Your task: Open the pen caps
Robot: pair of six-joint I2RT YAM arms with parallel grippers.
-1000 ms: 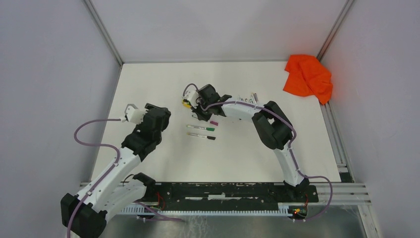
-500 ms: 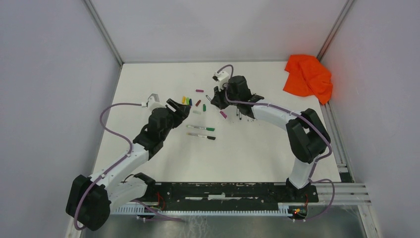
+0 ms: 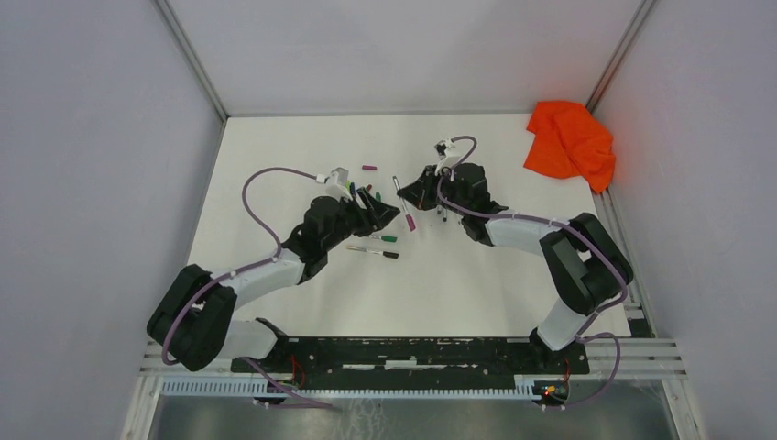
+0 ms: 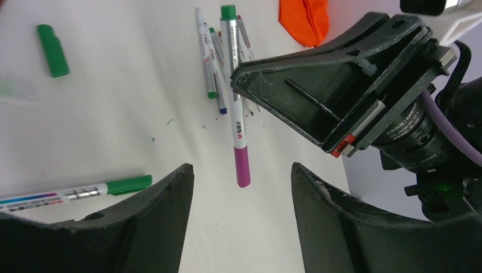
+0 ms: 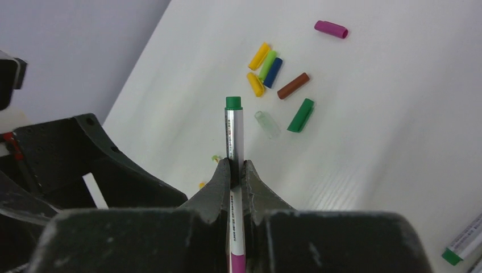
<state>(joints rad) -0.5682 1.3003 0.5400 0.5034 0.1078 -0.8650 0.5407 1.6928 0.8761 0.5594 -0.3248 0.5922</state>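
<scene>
My right gripper [image 5: 236, 170] is shut on a white pen [image 5: 233, 133] with a green end, held above the table. The pen's magenta cap [image 4: 242, 166] points toward my left gripper [image 4: 240, 170]. That gripper is open, and the cap's end hangs level with its fingertips, touching neither. In the top view the magenta cap [image 3: 410, 223] sits between the left gripper [image 3: 387, 216] and the right gripper [image 3: 417, 191]. Loose pen caps lie on the table: yellow [image 5: 259, 56], blue [image 5: 273, 72], brown [image 5: 293, 85], green [image 5: 300, 115] and magenta [image 5: 331, 29].
Two capped pens lie near the left gripper, one green-capped [image 3: 371, 236] and one black-capped [image 3: 374, 251]. Several uncapped pens [image 4: 213, 57] lie in a pile under the right arm. An orange cloth [image 3: 570, 137] is bunched at the back right corner.
My left gripper swung right, up to the pen's magenta cap. The right gripper carried the pen rightward and turned its cap toward the left gripper.
</scene>
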